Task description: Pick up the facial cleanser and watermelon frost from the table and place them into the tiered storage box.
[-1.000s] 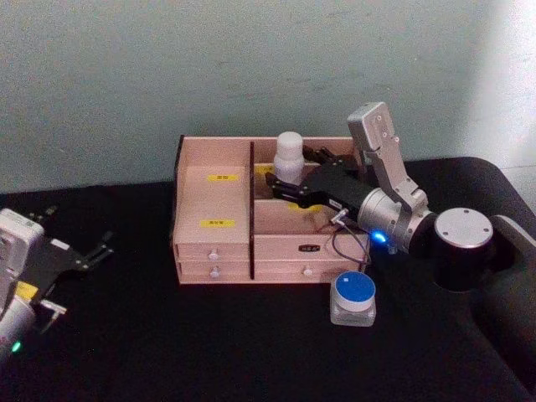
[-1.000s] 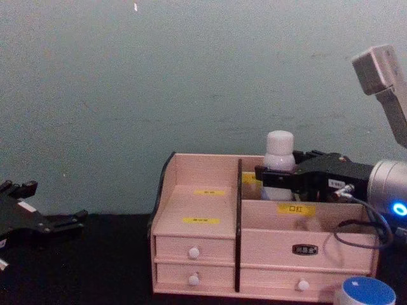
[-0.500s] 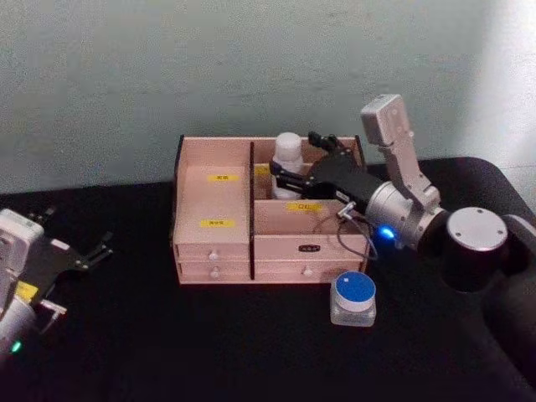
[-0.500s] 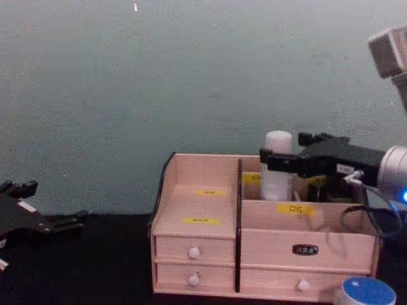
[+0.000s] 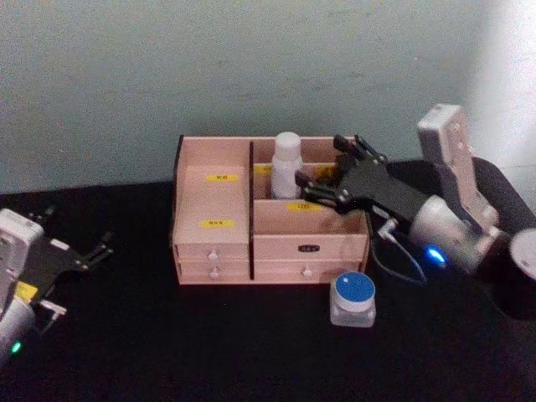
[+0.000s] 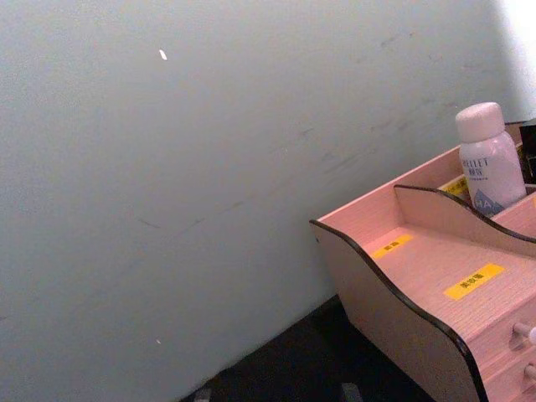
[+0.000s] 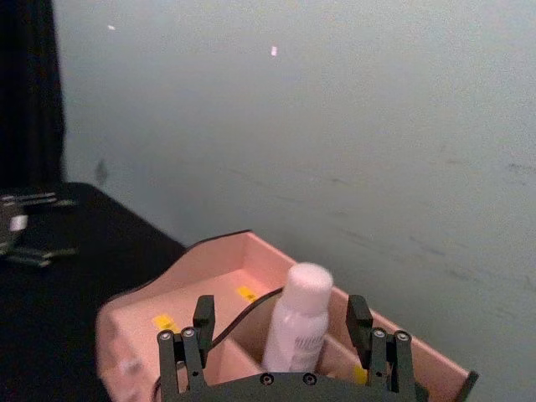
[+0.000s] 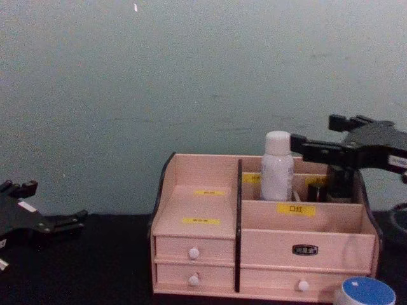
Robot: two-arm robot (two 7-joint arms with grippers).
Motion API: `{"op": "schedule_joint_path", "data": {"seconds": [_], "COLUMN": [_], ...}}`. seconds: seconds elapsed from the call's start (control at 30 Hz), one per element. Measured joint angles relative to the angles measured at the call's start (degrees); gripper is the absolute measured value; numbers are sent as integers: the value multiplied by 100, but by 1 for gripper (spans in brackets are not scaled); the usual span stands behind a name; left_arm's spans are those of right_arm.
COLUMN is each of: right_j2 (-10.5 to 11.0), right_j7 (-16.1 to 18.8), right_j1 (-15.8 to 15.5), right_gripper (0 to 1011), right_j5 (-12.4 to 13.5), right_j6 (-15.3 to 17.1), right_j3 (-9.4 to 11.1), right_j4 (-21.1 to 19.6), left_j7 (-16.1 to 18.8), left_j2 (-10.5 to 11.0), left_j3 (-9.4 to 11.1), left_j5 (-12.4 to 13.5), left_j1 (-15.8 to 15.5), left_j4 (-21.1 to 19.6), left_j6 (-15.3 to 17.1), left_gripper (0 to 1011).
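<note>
At the far left, the left hand (image 5: 79,228) rests low over the black counter (image 5: 209,343), well apart from everything else; its two dark fingers are spread, with nothing between them.

Toward the middle stands the tiered storage box (image 5: 209,197), light pinkish wood with dark edges, set against the pale wall. Its left half steps down in two tiers, each with a yellow label, above two small drawers with white knobs. A dark divider (image 5: 251,209) separates that half from the right half, which has a rear compartment, a lower front one and one more drawer.

The facial cleanser (image 5: 286,163) stands upright in the rear compartment just right of the divider, its rounded white cap rising above the box's back wall. The left wrist view shows blue print on its front.

Just to the right of the bottle is the right hand (image 5: 322,167), reaching in from the right above the box's right half. Its fingers are spread wide and grip nothing — in the right wrist view the bottle stands farther off, framed between the two fingertips.

The watermelon frost (image 5: 353,299), a squat jar with a flat blue lid, sits on the counter just in front of the box's right front corner, below the right arm.
</note>
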Motion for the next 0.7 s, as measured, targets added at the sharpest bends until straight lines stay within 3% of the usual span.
{"op": "schedule_joint_path", "data": {"seconds": [0.33, 0.53, 0.7], "right_j2": [761, 1072, 1243], "right_j7": [218, 312, 338], "right_j1": [-995, -1410, -1570], "right_gripper": [1000, 1000, 1000], "right_j5": [424, 636, 692], "right_j6": [24, 16, 155], "right_j3": [255, 331, 298], "right_j4": [-1040, -1280, -1345], "left_j7": [0, 0, 0], "left_j2": [0, 0, 0], "left_j3": [0, 0, 0], "left_j5": [0, 0, 0], "left_j1": [0, 0, 0], "left_j4": [0, 0, 0], "left_j6": [0, 0, 0], "left_gripper": [1001, 1001, 1001]}}
